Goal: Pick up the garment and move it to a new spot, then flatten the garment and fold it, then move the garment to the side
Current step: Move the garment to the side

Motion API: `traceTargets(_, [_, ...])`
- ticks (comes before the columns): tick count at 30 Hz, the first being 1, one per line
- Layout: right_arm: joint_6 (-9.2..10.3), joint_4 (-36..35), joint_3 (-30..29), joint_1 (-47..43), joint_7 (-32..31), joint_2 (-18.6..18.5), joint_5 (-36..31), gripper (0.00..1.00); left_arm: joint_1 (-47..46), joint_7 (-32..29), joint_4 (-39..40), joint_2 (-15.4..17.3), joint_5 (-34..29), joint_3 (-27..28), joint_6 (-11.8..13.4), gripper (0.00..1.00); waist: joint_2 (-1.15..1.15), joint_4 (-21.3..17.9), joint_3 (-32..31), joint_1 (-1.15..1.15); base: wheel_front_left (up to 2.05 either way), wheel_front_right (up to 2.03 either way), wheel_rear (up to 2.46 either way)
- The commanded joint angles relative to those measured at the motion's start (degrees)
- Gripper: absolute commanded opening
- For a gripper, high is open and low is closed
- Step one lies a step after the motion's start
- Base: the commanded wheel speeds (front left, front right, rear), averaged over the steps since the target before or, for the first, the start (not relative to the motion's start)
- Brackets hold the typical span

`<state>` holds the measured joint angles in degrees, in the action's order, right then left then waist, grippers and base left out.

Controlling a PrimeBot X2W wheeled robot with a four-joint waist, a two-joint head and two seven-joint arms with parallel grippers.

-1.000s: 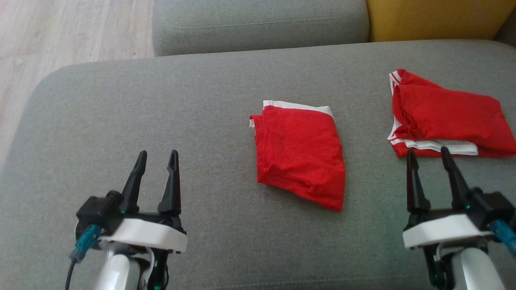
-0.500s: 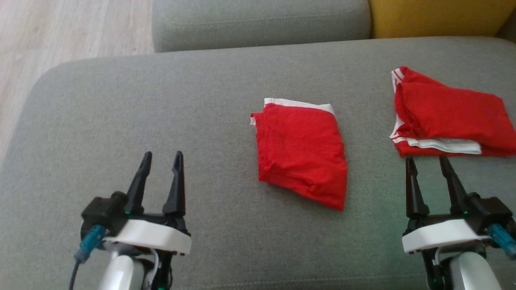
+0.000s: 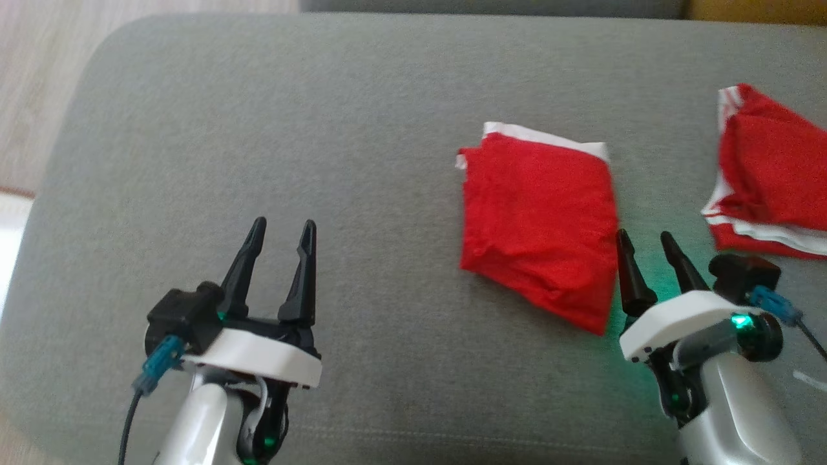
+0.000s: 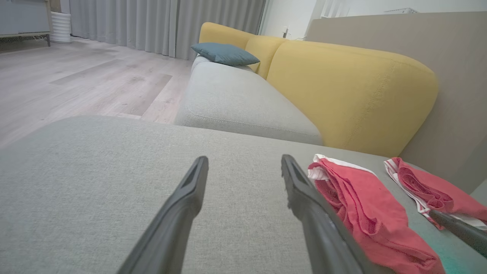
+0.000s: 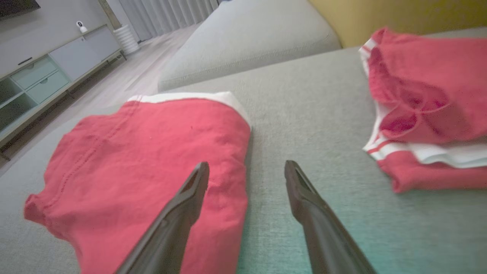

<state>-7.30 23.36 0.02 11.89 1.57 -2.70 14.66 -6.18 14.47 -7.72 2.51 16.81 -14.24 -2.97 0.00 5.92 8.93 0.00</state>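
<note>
Garment point(image 3: 539, 226) lies folded, long axis near-to-far, white band point(image 3: 543, 137) at far end.

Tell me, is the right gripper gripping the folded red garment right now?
No, the right gripper sits open beside the folded red garment, its jaws spread apart with nothing clamped.
</note>
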Motion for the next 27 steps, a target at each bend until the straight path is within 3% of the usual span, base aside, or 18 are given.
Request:
traceTargets(1, [-0.19,0.5,1.7,2.8,-0.9,-0.2,1.2,1.00,-2.8,0.5,1.5,0.4,0.4,1.3,-0.1,1.00,0.00,2.6,2.2,0.00,0.00,0.00,0.00])
traceTargets(8, [-0.19,9.4,3.0,7.8,-3.1,-0.2,3.2,1.00,-4.1,0.5,1.1,0.4,0.8,1.0,0.0,1.00,0.00,5.3,4.0,0.00,0.00,0.00,0.00])
traceTargets(17, [-0.19,17.4,5.4,11.6,-3.3,-0.2,1.5,1.00,-4.8,0.5,1.1,0.4,0.9,1.1,0.1,1.00,0.00,5.7,5.0,0.00,0.00,0.00,0.00])
traceTargets(19, [-0.19,18.4,5.7,12.2,-3.0,-0.2,1.2,0.00,-5.0,0.5,1.1,0.4,0.8,1.2,0.2,1.00,0.00,5.4,5.0,0.00,0.00,0.00,0.00])
traceTargets(27, [-0.19,17.5,4.9,14.7,2.0,-0.2,-7.6,0.00,-4.7,0.5,1.0,0.4,0.4,2.1,0.2,1.00,0.00,3.0,3.7,0.00,0.00,0.00,0.00])
